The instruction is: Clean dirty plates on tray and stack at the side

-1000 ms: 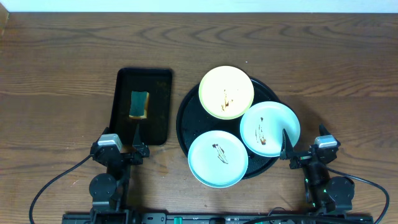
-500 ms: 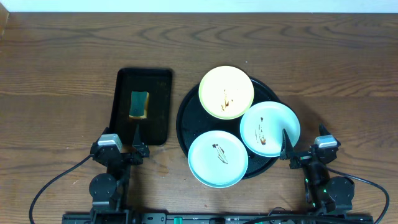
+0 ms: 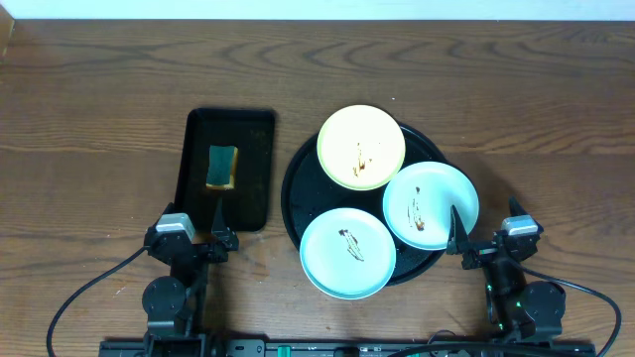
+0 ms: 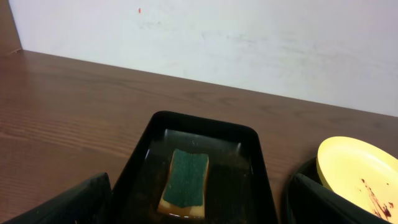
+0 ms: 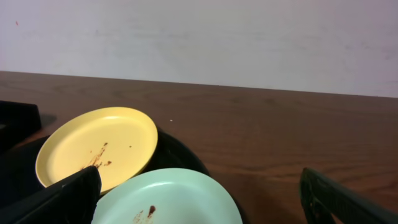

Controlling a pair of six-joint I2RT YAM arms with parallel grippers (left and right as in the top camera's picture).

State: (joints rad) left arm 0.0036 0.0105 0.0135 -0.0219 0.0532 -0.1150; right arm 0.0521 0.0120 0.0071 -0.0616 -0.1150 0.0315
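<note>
The sponge (image 4: 188, 182) lies straight ahead, far of the left hand (image 3: 193, 226), long axis near-to-far; that hand's fingers stand apart, empty.

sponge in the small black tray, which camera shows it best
The left wrist view: the sponge lies close and centred in the rectangular tray, green top and yellow underside both visible. Overhead shows it whole but small, from above only. The right wrist view misses it.
</note>
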